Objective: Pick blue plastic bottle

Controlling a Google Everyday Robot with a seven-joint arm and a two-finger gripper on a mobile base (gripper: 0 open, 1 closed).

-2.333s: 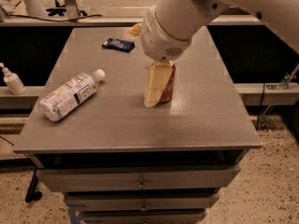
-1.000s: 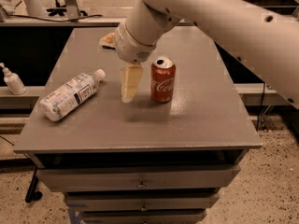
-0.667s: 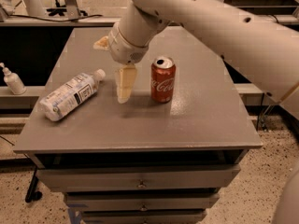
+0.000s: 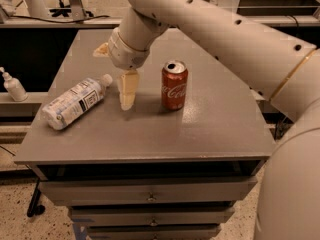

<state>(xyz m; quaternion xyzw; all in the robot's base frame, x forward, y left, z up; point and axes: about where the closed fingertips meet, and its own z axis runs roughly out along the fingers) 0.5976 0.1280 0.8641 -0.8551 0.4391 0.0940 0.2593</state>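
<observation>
The blue plastic bottle (image 4: 75,103) lies on its side at the left of the grey table (image 4: 210,129), with its white cap pointing right and away from me. My gripper (image 4: 115,78) hangs from the big white arm, just right of the bottle's cap and a little above the table. It is open and empty. One tan finger (image 4: 127,91) points down between the cap and the cola can. The other finger (image 4: 101,49) sticks out to the left, behind the wrist.
A red Coca-Cola can (image 4: 174,85) stands upright just right of the gripper. A small white pump-top bottle (image 4: 12,86) stands on a lower ledge left of the table. The table has drawers below its front edge (image 4: 150,196).
My arm has swung left, from in front of the cola can to beside the bottle's cap. The bottle and can have not moved.
</observation>
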